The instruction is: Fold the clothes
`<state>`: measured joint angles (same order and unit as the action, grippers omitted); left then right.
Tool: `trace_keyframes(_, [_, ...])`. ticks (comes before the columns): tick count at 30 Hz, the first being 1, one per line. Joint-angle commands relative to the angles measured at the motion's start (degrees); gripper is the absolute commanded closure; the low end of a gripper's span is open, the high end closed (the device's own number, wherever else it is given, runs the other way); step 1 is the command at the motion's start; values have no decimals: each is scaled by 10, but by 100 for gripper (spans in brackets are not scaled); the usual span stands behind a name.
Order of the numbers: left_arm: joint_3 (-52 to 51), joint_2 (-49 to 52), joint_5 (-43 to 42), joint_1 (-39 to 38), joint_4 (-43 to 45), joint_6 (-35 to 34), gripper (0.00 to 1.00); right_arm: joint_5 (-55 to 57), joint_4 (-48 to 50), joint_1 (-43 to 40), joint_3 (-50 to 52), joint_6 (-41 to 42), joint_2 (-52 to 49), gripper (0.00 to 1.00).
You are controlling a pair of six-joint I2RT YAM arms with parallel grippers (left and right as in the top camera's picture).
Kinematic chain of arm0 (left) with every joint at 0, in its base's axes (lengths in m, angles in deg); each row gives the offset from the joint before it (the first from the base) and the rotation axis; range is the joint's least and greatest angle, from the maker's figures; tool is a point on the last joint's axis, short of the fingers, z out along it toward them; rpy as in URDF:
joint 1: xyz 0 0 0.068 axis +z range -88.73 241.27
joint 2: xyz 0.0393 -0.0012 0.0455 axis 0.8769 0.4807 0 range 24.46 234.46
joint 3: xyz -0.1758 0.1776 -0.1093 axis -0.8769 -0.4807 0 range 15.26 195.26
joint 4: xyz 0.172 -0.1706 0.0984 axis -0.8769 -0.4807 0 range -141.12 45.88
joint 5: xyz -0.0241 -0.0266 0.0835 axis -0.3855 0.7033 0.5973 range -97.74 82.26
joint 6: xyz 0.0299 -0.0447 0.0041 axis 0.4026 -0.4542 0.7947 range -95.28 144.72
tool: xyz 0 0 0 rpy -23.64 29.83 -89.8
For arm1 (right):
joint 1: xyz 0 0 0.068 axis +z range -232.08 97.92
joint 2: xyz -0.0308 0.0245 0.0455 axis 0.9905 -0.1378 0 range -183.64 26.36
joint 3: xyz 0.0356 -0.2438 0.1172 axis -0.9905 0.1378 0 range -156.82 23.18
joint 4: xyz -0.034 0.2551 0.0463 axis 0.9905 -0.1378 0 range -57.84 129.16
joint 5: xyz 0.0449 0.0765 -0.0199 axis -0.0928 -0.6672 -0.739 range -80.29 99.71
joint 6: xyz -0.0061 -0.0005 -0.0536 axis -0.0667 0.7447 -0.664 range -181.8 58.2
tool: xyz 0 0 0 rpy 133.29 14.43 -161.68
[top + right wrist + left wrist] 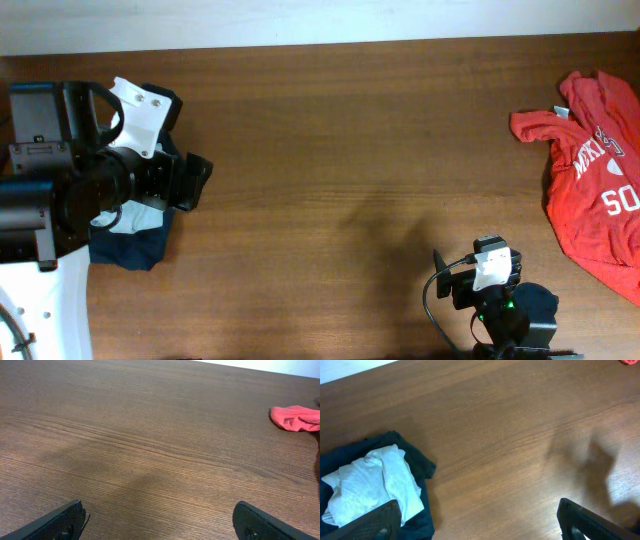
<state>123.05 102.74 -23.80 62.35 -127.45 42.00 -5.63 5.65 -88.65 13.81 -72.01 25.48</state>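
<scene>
Clothes (375, 482), pale teal tee, crumpled on navy garment (422, 467) at tabletop (350, 150) left; red T-shirt (590, 180) far right. Left gripper (477, 517), right gripper (157, 515): fingers spread, empty.

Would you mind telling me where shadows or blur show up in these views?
Overhead: even light, with a faint shadow on the table near the centre. Left wrist: a soft dark shadow at right; the pale teal T-shirt looks almost white. Right wrist: crisp grain and a broad dim shadow.
</scene>
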Motion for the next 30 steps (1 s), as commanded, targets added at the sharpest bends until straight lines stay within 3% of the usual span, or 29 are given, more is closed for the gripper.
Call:
trace_keyframes(1, [2, -1, -6, -2, 1, -6, 1, -7, 3, -2, 4, 8, 7, 1])
trace_keyframes(27, [0, -19, -6, -9, -28, -5, 1, -7, 3, -2, 4, 8, 7, 1])
trace_keyframes(30, [-24, -53, 12, -21, 24, 1, 1, -7, 3, -2, 4, 8, 7, 2])
